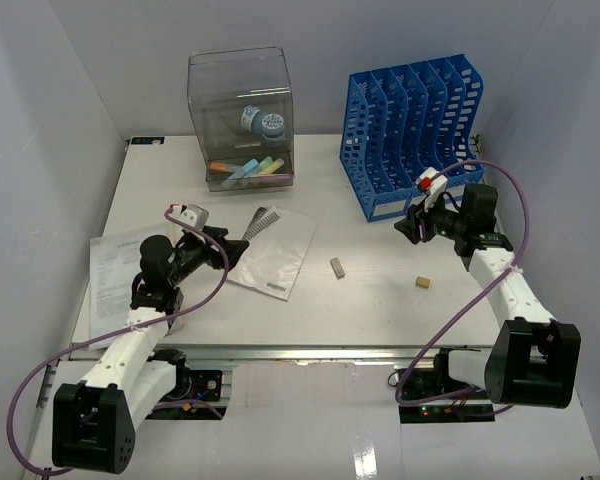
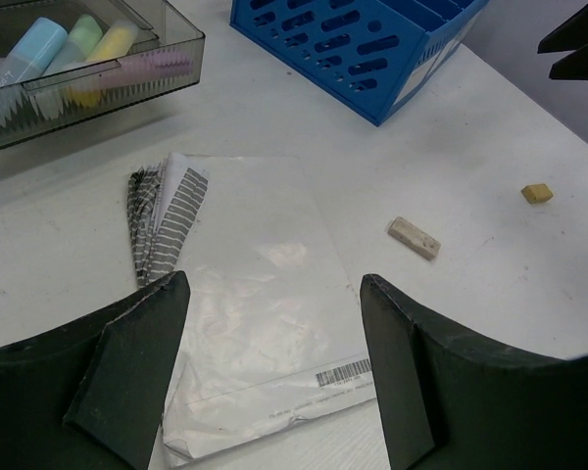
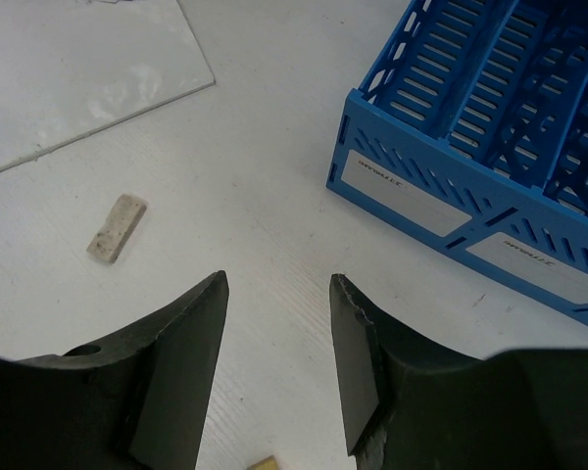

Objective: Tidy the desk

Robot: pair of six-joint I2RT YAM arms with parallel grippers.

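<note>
The white desk (image 1: 380, 310) carries loose items. A clear plastic sleeve with a barcode (image 1: 275, 255) (image 2: 255, 225) lies left of centre, its striped corner folded over. My left gripper (image 1: 220, 250) (image 2: 274, 284) hovers open over the sleeve's near end, holding nothing. A grey eraser (image 1: 337, 267) (image 2: 414, 238) (image 3: 117, 228) and a small tan eraser (image 1: 421, 282) (image 2: 536, 193) lie in the middle. My right gripper (image 1: 412, 228) (image 3: 277, 282) hangs open above bare desk in front of the rack, holding nothing.
A blue slotted file rack (image 1: 415, 130) (image 3: 490, 147) stands at the back right. A clear drawer box (image 1: 242, 120) (image 2: 78, 78) at the back holds highlighters and a tape roll. A printed sheet (image 1: 110, 270) lies at the left edge, under the left arm.
</note>
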